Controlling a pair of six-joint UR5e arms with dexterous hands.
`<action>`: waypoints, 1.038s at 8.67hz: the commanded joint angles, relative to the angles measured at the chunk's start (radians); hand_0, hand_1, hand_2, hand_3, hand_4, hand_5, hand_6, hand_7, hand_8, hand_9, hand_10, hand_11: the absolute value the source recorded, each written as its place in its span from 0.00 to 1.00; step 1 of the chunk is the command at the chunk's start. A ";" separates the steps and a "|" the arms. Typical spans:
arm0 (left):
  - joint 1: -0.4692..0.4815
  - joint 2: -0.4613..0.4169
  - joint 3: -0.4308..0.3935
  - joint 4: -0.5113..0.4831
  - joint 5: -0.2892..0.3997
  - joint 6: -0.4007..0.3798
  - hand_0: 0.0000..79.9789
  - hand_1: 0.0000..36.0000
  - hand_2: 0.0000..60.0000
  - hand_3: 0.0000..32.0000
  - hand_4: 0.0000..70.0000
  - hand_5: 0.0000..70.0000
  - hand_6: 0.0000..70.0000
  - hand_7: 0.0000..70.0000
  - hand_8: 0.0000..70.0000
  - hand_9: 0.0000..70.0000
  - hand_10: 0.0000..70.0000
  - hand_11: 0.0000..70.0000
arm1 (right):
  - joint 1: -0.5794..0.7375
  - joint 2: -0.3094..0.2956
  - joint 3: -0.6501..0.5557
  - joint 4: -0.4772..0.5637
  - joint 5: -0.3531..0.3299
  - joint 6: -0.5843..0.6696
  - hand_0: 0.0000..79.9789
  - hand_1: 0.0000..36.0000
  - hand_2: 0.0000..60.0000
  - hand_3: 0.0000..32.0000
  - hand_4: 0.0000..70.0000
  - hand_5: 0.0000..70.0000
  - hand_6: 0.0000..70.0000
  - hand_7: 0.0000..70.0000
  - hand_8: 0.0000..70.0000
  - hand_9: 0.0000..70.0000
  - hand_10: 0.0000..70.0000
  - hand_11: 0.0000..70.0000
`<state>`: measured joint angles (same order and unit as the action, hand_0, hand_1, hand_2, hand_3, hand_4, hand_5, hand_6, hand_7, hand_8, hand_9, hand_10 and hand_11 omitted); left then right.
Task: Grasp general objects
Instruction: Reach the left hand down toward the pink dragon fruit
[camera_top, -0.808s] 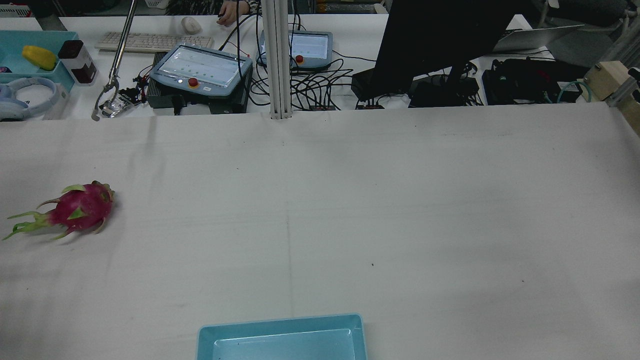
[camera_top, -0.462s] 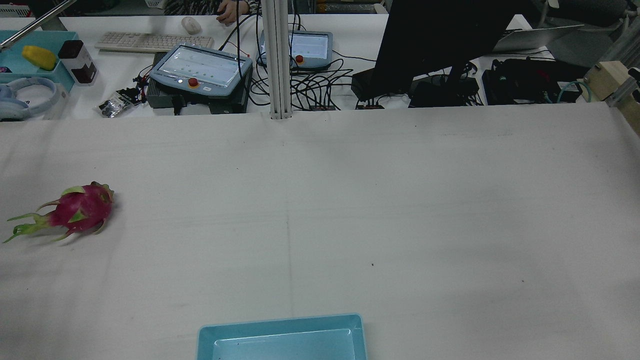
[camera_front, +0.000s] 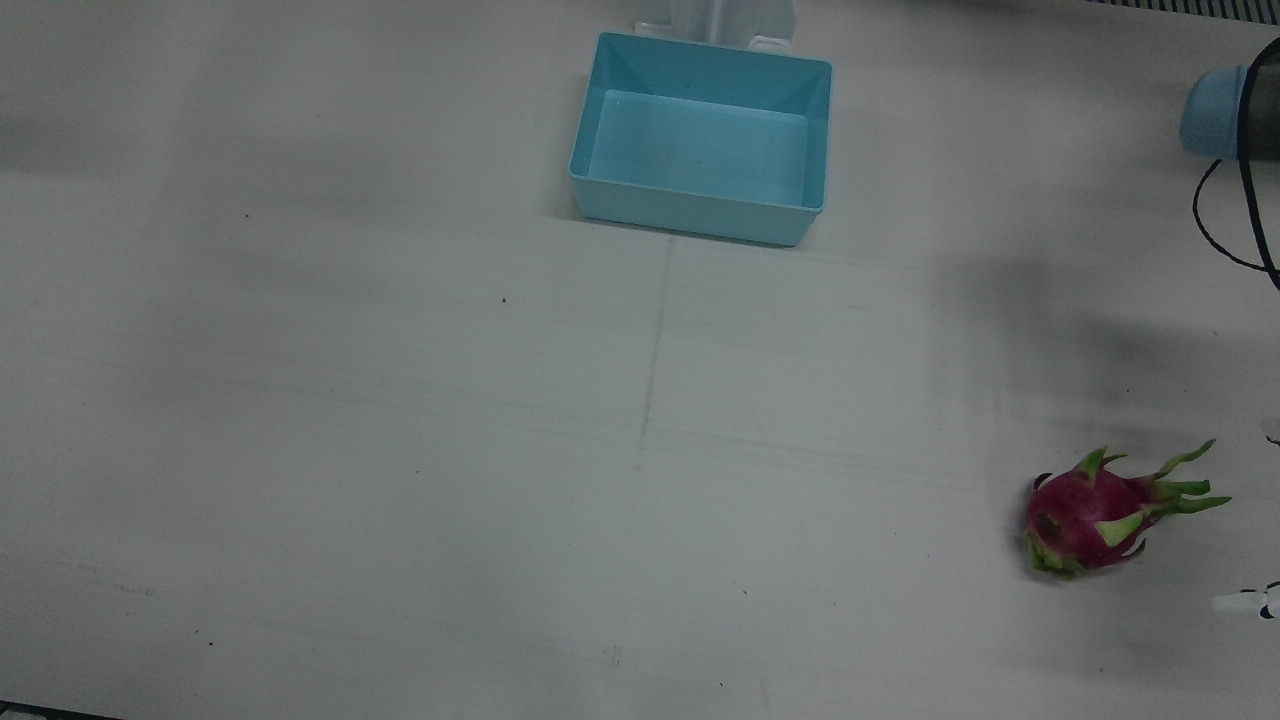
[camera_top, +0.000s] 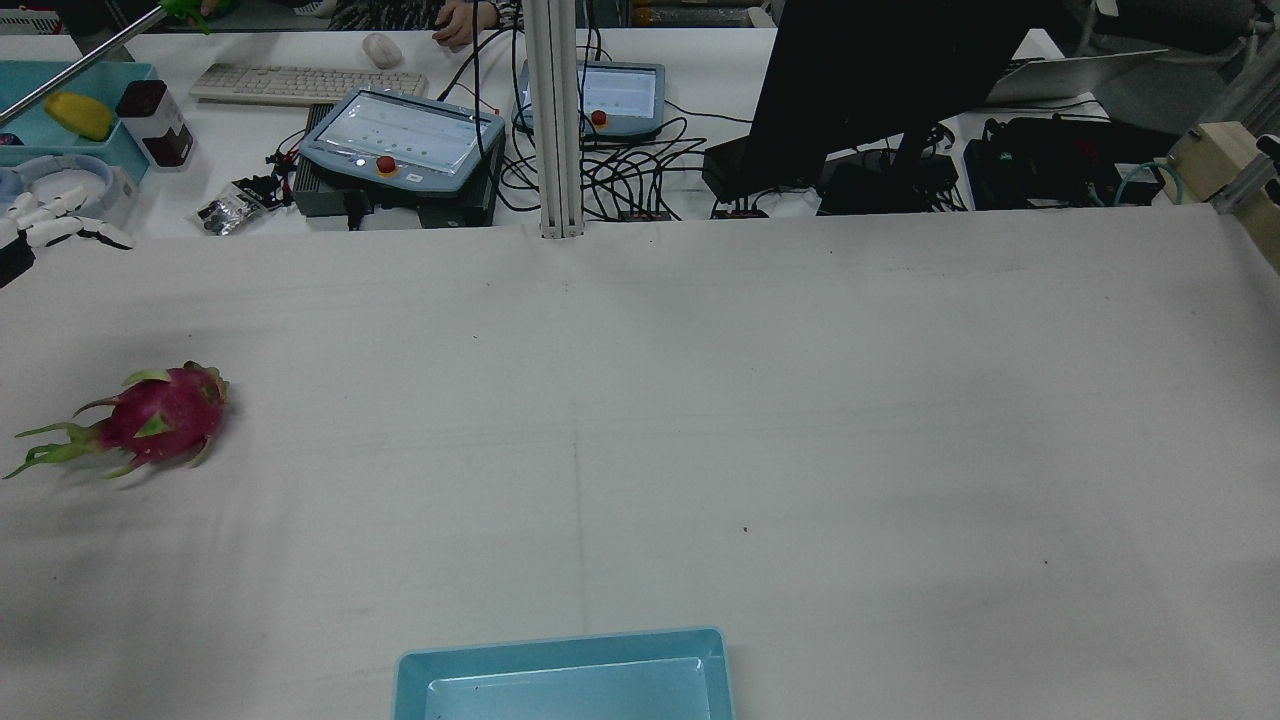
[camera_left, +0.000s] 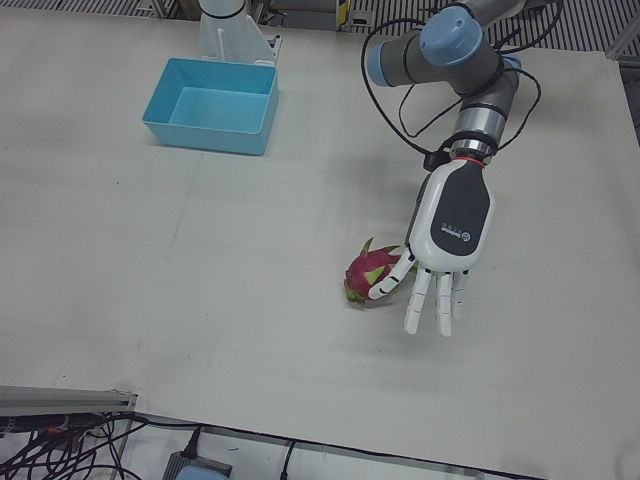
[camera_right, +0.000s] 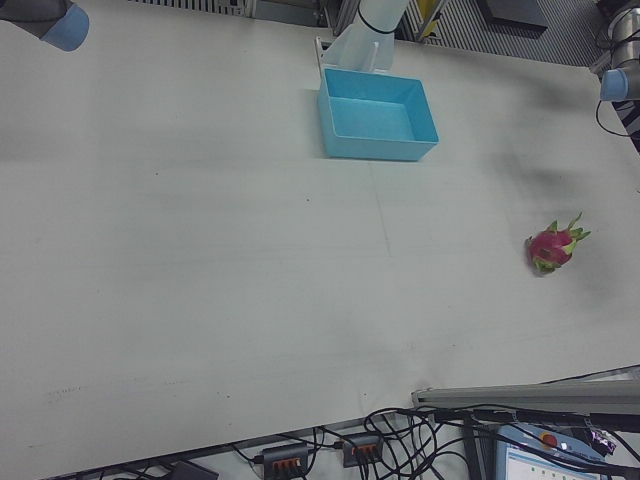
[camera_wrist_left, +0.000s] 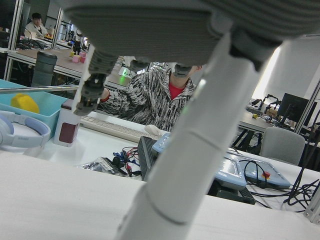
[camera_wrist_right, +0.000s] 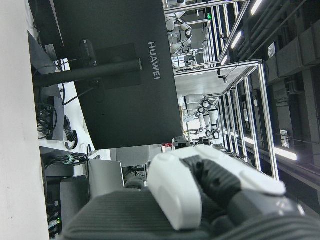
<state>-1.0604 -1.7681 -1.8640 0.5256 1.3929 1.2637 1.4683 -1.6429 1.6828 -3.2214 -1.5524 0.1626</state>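
While the dragon fruit (camera_left: 373, 276) lies on its side on the white desk (camera_front: 400, 420), the left hand (camera_left: 444, 244) hangs over it from the 3 o'clock side in the left-front view, palm down, fingers (camera_left: 428, 301) spread apart and pointing toward 6 o'clock, holding nothing; one finger crosses the fruit's edge in that view, though whether it touches I cannot tell. From the front view the fruit sits far out at 4 o'clock, green leafy tips pointing to 3 o'clock, well apart from the blue bin (camera_front: 700, 200) at 12 o'clock. Only part of the right hand (camera_wrist_right: 200, 195) shows in its own camera, and whether its fingers are spread or closed I cannot tell
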 joint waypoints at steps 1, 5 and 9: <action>0.025 -0.059 0.123 -0.012 -0.003 0.013 1.00 1.00 0.09 1.00 0.00 0.45 0.00 0.09 0.00 0.00 0.00 0.02 | 0.000 0.000 0.000 0.000 0.000 0.000 0.00 0.00 0.00 0.00 0.00 0.00 0.00 0.00 0.00 0.00 0.00 0.00; 0.175 -0.054 0.160 0.007 -0.075 0.014 1.00 0.83 0.00 1.00 0.00 0.45 0.00 0.10 0.10 0.00 0.00 0.00 | 0.000 0.000 0.000 0.000 0.000 0.000 0.00 0.00 0.00 0.00 0.00 0.00 0.00 0.00 0.00 0.00 0.00 0.00; 0.220 -0.059 0.158 0.040 -0.109 0.014 1.00 0.84 0.00 1.00 0.00 0.45 0.00 0.09 0.12 0.00 0.00 0.00 | 0.000 0.000 0.000 0.000 0.000 0.000 0.00 0.00 0.00 0.00 0.00 0.00 0.00 0.00 0.00 0.00 0.00 0.00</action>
<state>-0.8767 -1.8257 -1.7059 0.5480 1.3147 1.2788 1.4680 -1.6429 1.6828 -3.2214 -1.5524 0.1626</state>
